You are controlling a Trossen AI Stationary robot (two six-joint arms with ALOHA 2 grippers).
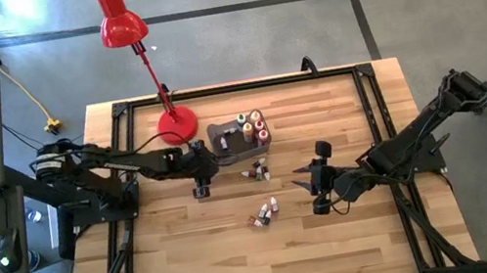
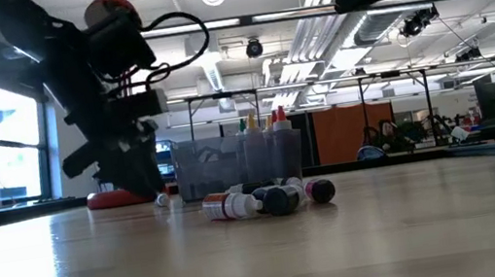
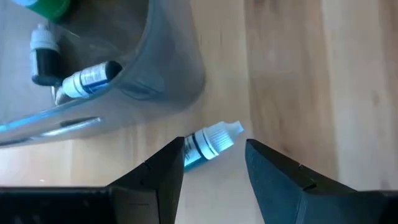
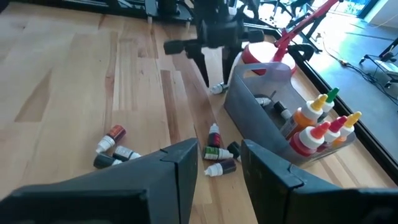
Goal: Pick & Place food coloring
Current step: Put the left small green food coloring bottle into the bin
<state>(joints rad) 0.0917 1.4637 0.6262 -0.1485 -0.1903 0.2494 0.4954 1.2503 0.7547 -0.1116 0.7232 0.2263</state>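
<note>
I have the left pincer (image 3: 211,165) open, fingers straddling a small white-capped blue food-coloring bottle (image 3: 210,142) lying on the counter (image 1: 359,236) just beside the grey bin (image 1: 224,140); next I'd judge closing and lifting. Loose bottles (image 1: 256,169) remain mid-counter. The right pincer (image 4: 217,163) waits, narrowly parted, empty. The bottle's base is hidden.

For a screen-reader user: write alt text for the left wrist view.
The left gripper, its fingers open, hovers over a tiny white-capped bottle lying on the wooden table. Beside it sits the grey translucent bin, with two more small bottles inside.
</note>
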